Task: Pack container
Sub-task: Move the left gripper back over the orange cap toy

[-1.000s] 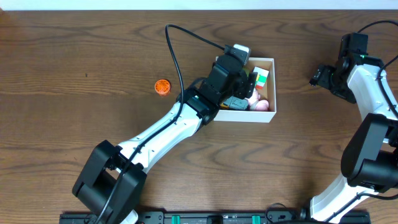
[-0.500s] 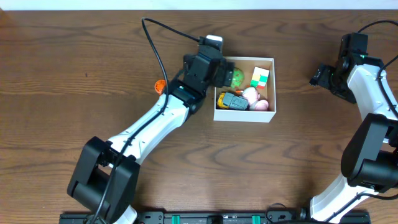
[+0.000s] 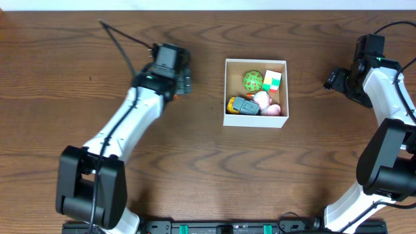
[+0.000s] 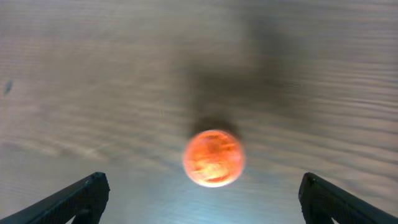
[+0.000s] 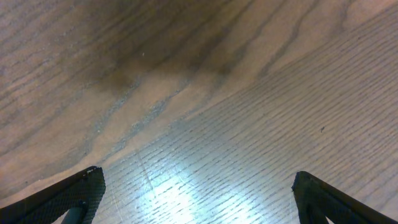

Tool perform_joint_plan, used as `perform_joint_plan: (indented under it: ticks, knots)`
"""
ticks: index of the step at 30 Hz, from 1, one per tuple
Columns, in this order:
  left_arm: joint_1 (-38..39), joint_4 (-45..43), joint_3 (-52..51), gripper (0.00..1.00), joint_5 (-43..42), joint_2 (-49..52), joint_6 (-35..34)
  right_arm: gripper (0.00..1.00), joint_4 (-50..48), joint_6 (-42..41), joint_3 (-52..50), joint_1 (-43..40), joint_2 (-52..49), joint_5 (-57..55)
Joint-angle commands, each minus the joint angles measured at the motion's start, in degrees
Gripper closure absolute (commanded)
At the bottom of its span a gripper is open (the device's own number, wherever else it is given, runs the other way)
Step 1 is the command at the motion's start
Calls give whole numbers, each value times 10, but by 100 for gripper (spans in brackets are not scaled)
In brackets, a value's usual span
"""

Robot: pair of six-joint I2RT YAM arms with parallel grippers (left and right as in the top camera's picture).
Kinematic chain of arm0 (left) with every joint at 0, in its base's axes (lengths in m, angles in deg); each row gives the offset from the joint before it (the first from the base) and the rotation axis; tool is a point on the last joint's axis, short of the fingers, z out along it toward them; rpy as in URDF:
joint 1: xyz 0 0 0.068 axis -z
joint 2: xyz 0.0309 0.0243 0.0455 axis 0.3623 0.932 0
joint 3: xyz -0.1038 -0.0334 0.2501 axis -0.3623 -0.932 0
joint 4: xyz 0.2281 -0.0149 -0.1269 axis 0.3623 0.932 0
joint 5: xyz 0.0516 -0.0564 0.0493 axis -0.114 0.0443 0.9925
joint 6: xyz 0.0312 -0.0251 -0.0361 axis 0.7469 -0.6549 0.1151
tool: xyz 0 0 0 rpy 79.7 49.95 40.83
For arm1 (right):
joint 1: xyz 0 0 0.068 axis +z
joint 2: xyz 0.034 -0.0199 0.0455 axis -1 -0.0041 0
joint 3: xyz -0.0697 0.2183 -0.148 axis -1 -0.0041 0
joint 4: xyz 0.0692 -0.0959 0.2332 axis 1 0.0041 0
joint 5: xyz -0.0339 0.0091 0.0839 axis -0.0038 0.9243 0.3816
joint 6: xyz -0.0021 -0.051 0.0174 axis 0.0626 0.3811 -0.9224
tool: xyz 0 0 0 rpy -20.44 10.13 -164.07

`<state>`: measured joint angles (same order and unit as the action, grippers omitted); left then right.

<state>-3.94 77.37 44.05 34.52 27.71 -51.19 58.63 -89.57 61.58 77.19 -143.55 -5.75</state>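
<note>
The container (image 3: 255, 121) is a square box with white walls and a brown inside, right of the table's middle. It holds a green ball (image 3: 253, 80), a white cube with red and green faces (image 3: 272, 80), a yellow and grey toy (image 3: 243, 106) and pink toys (image 3: 263, 99). My left gripper (image 3: 177, 82) is left of the box, open and empty. In the left wrist view it (image 4: 205, 205) hangs over an orange ball (image 4: 213, 158), which lies on the table just ahead of the fingertips (image 4: 84, 194). In the overhead view the arm hides this ball. My right gripper (image 3: 333, 79) is open and empty, right of the box.
The right wrist view shows only bare wood grain between the right gripper's (image 5: 199, 199) spread fingers. The left arm's black cable (image 3: 123, 40) runs over the table at the back left.
My left gripper has left the container and swung left to above the orange ball. The green ball now lies in the box. The right arm has not moved.
</note>
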Motion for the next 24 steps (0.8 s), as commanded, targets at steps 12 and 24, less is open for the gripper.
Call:
perform_joint_plan:
  ticks: [12, 24]
  knots:
    - [-60, 255, 222, 2, -105, 78, 58, 1, -1, -10, 0, -1, 13, -2]
    - [-64, 370, 333, 2, -106, 220, 58, 1, -1, -10, 0, -1, 13, -2]
